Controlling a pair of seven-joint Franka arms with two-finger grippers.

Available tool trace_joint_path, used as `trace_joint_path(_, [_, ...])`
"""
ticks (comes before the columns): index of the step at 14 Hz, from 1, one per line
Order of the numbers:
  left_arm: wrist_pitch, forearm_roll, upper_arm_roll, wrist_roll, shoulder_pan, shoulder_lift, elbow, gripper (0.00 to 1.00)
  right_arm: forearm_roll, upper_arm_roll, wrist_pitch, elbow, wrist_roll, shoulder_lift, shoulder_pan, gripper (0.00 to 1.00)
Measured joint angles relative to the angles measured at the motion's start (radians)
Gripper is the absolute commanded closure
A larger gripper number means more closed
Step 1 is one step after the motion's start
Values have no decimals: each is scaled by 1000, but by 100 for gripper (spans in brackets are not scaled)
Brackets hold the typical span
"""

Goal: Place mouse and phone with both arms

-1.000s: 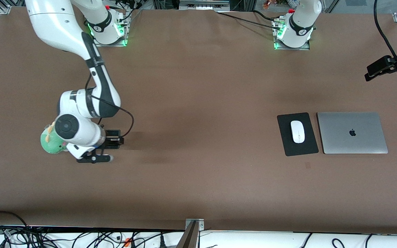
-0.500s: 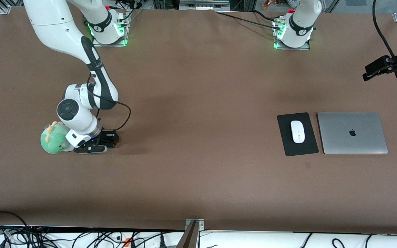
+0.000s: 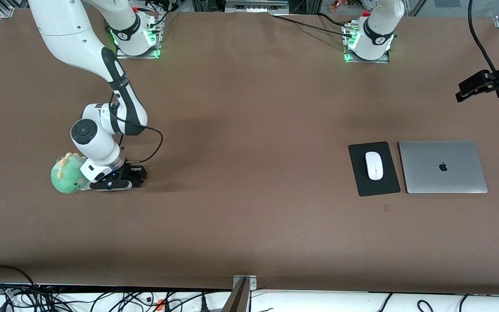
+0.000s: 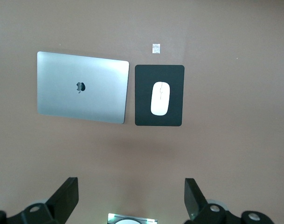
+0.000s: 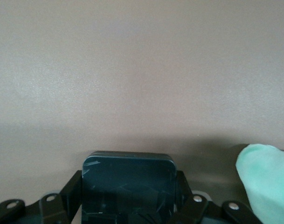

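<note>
The white mouse (image 3: 374, 165) (image 4: 160, 98) lies on a black mouse pad (image 3: 362, 184) toward the left arm's end of the table. My left gripper (image 3: 466, 91) (image 4: 131, 196) hangs high over that end, open and holding nothing. My right gripper (image 3: 133, 175) (image 5: 128, 182) is low at the table beside a green plush toy (image 3: 65, 175). It is shut on the phone (image 5: 128, 184), a black rounded slab with a finger against each side. In the front view the phone is hidden among the gripper's black parts.
A closed silver laptop (image 3: 442, 167) (image 4: 81, 86) lies beside the mouse pad. A small tape mark (image 3: 387, 208) sits on the table nearer to the front camera than the pad. The plush toy (image 5: 265, 182) is close beside the right gripper.
The right arm has swung in toward the plush toy and come lower, carrying the phone with it. The left arm has barely moved.
</note>
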Motion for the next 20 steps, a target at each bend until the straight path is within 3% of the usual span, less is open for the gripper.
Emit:
trace_joint_path(3, [0, 0, 0, 0, 0, 0, 0, 0, 0, 4, -4, 3, -1, -5, 0, 0])
trace_joint_path(5, [0, 0, 0, 0, 0, 0, 0, 0, 1, 4, -78, 30, -1, -13, 0, 0])
trace_joint_path(10, [0, 0, -1, 0, -1, 0, 0, 0, 80, -1, -483, 253, -21, -57, -25, 0])
trace_joint_path(13, [0, 0, -1, 0, -1, 0, 0, 0, 91, -4, -634, 343, -53, -87, -61, 0])
trace_joint_path(20, [0, 0, -1, 0, -1, 0, -1, 0, 84, -71, -899, 374, -66, -316, -78, 0])
